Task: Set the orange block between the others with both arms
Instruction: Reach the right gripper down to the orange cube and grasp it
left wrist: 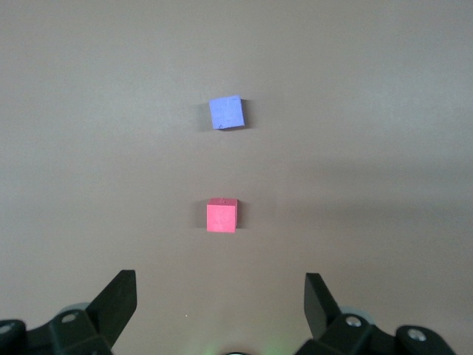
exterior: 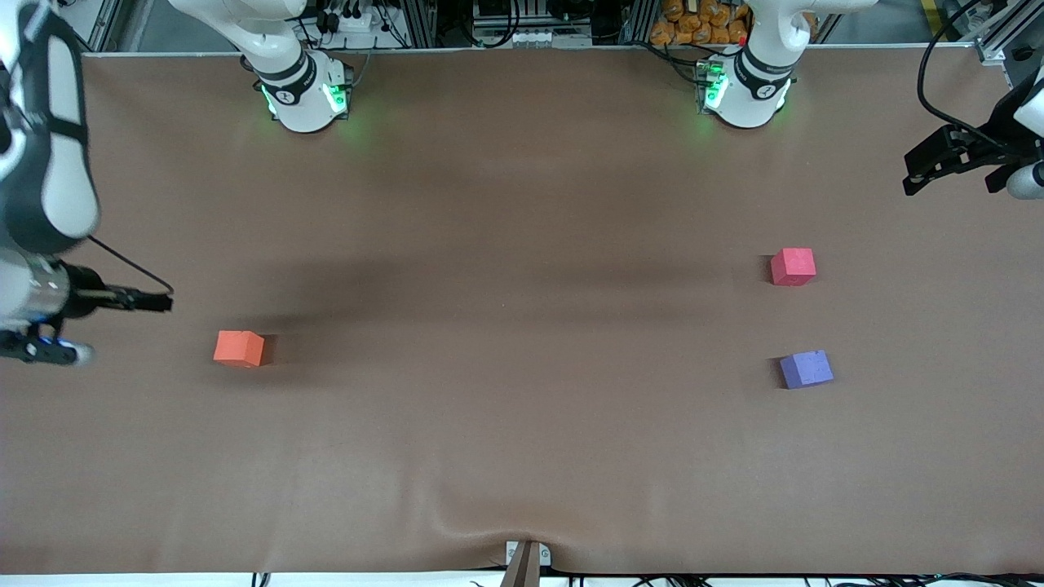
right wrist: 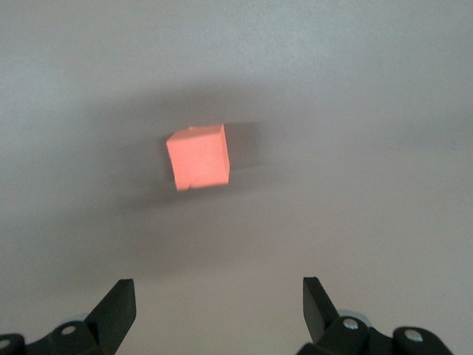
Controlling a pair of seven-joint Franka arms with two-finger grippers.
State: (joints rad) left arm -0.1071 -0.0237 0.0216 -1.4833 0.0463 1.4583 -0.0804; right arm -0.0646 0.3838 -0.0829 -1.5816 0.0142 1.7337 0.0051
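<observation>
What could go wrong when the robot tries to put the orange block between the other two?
1. The orange block sits at the right arm's end of the table, a long way from the pinkish-red block and purple-blue block, so a handover could drop it.
2. The gap between those two looks snug; placing could bump one.
3. The orange block sits turned under the open right gripper, so the fingers might pinch corners. The open left gripper waits.

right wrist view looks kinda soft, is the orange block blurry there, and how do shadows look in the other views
Right wrist view: the orange block is soft-edged and glowing, with a wide diffuse shadow around it. Left wrist view: the red block and purple block are crisper, with thin shadows. Front view: broad arm shadows band the table; green base light spills onto it.
</observation>
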